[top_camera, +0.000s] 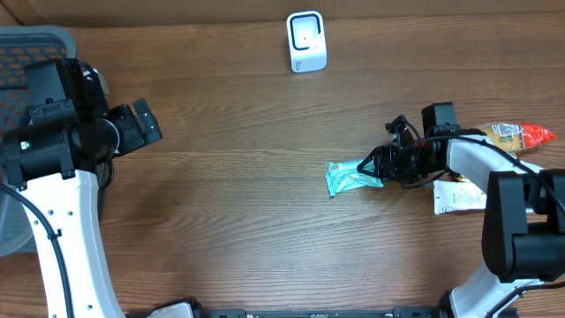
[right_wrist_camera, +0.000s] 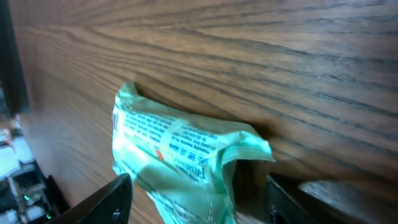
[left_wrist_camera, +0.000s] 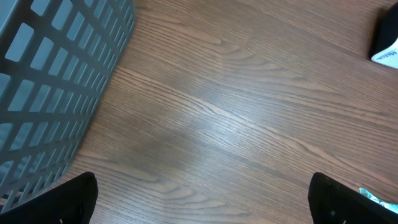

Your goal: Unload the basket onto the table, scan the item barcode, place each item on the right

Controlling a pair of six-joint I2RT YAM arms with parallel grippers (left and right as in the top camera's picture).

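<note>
- Your green packet lies flat on the surface, a little right of centre in the overhead view, printed side up
- Your right claw is released: its fingers stand either side of the packet's near end, with a gap showing beside the one at the lower right of the wrist frame
- The white scanner stands upright at the top centre, well apart from the packet
- An orange and yellow snack bag and a white packet lie at the right edge
- Your left claw hangs released and empty at the far left, near the grey basket
</note>
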